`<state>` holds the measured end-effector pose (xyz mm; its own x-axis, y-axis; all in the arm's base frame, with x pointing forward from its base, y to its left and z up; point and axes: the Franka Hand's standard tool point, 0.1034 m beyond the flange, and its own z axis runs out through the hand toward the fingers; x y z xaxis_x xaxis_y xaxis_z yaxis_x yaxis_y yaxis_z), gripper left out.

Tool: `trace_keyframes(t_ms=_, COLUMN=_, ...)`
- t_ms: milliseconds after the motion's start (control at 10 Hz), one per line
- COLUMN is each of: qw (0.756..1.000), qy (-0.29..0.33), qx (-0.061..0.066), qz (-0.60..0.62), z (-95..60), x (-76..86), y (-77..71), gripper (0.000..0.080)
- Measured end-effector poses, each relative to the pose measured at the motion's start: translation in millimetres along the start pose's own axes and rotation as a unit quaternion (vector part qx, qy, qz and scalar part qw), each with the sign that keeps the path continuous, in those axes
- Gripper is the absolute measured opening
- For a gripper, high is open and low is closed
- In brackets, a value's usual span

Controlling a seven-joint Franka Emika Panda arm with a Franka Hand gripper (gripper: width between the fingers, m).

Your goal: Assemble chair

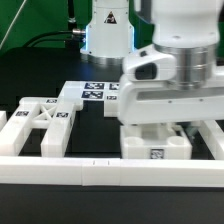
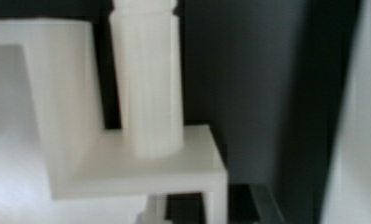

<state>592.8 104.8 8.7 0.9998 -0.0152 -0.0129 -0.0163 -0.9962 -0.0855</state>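
The X-braced frame [image 1: 42, 122] is white — small black-and-white square tags on it. The marker board [image 1: 93, 92] is white with black tags; the desk [image 1: 45, 78] black — the border rail [image 1: 90, 172] white.

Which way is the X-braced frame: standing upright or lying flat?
Lying flat: the X-braced frame rests on the table, its cross facing upward.

The exterior view faces the arm [image 1: 165, 70] from low and near. The wrist view presses close on the white block [image 2: 146, 165] beneath it.
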Motion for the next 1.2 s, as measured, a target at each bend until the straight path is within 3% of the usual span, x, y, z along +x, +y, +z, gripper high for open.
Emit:
trace_keyframes(t_ms=200, qw=1.0, qy=0.005, qx=0.002, qz=-0.004, z=0.5, x=11.1, y=-13.1, gripper=0.0032)
trace_keyframes(t_ms=800, qw=1.0, qy=0.007, qx=0.001, qz=-0.005, z=-0.4, x=15.8, y=-14.6, gripper=0.0032)
trace_keyframes(t_ms=1000, qw=1.0, qy=0.01, qx=-0.005, qz=0.0, z=-5.5, x=19.2, y=-3.0, gripper=0.026)
trace_keyframes(t_ms=1100, qw=1.0, qy=0.014, qx=-0.007, qz=0.0, z=-15.0, x=21.9, y=1.5, gripper=0.026)
trace_keyframes(t_ms=1200, qw=1.0, qy=0.017, qx=-0.006, qz=-0.003, z=-29.6, x=23.4, y=1.7, gripper=0.0442)
